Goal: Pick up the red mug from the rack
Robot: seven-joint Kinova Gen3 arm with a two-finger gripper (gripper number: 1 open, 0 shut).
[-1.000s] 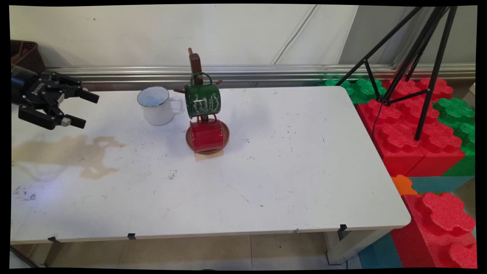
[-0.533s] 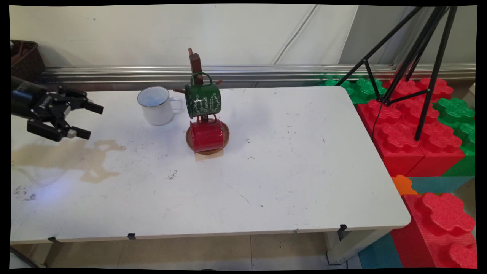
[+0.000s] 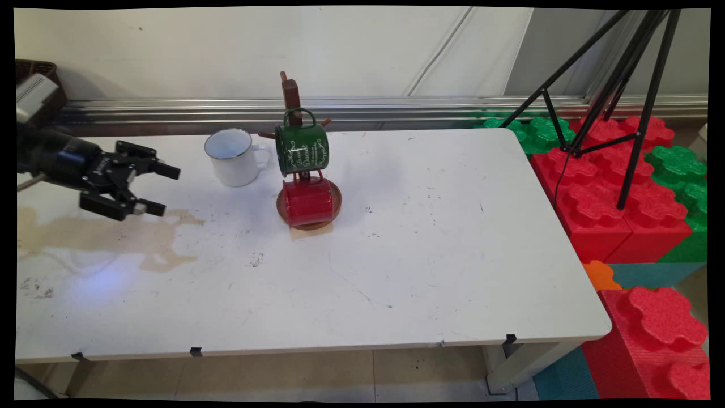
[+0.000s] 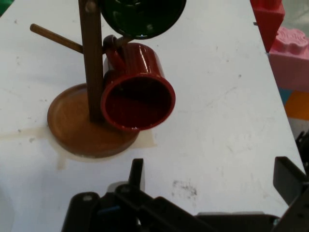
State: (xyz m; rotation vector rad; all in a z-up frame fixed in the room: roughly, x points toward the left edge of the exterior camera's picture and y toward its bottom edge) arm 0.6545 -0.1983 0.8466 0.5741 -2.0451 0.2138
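White table [image 3: 430,255]: red mug [image 3: 307,202] sideways (gripper-facing).

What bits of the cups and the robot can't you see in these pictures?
- White mug: its inside bottom is hidden by its own wall in the main view; all but a sliver is cut off in the hand view.
- Green mug: cut off by the top edge in the hand view.
- Wooden rack: its lower post is hidden behind the green mug and red mug in the main view.
- Gripper: the arm behind it is cut off by the left edge.
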